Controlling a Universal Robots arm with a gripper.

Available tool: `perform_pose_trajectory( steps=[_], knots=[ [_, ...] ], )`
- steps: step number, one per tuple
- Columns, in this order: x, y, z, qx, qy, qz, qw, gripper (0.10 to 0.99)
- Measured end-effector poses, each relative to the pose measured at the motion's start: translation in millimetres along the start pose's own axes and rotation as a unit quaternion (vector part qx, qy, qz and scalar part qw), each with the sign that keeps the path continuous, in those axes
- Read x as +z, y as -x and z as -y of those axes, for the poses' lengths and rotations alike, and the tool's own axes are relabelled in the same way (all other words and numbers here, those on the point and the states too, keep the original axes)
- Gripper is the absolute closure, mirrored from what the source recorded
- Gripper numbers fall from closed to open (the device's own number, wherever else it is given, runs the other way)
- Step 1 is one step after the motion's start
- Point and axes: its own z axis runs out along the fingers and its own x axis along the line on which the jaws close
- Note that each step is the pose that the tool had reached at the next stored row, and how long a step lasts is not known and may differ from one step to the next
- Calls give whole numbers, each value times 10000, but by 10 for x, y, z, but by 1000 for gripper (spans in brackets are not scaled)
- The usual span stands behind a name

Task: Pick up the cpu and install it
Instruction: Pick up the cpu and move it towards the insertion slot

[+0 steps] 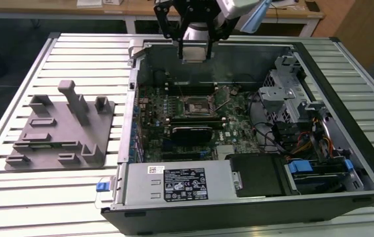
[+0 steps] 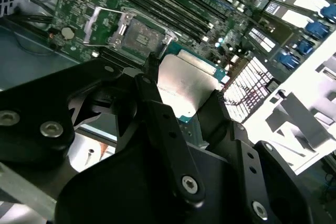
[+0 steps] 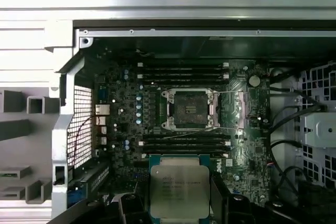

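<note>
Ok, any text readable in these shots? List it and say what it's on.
No text can be read.
On the cpu, held in the gripper: several printed lines on the metal top, too blurred to read.
On the power supply label: dense print and symbols, too small to read.
On the white sticker beside that label: too small to read.
On the motherboard: tiny white markings, unreadable.

Socket (image 3: 188,109) uncovered from above; memory slots (image 3: 184,141) flank; cables (image 3: 286,124) aside.

Slatted metal table (image 1: 82,54) — open computer case (image 1: 240,217) beside grey moulded fixture (image 1: 58,136)
</note>
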Motion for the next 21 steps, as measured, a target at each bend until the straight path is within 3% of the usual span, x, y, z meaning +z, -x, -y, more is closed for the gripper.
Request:
perform_pose_trajectory(
  steps=[5,21],
  knots=[
    [21,106,-3,0,1,1,10000,545],
    [311,251,5,0,1,-1,10000,545]
  ],
)
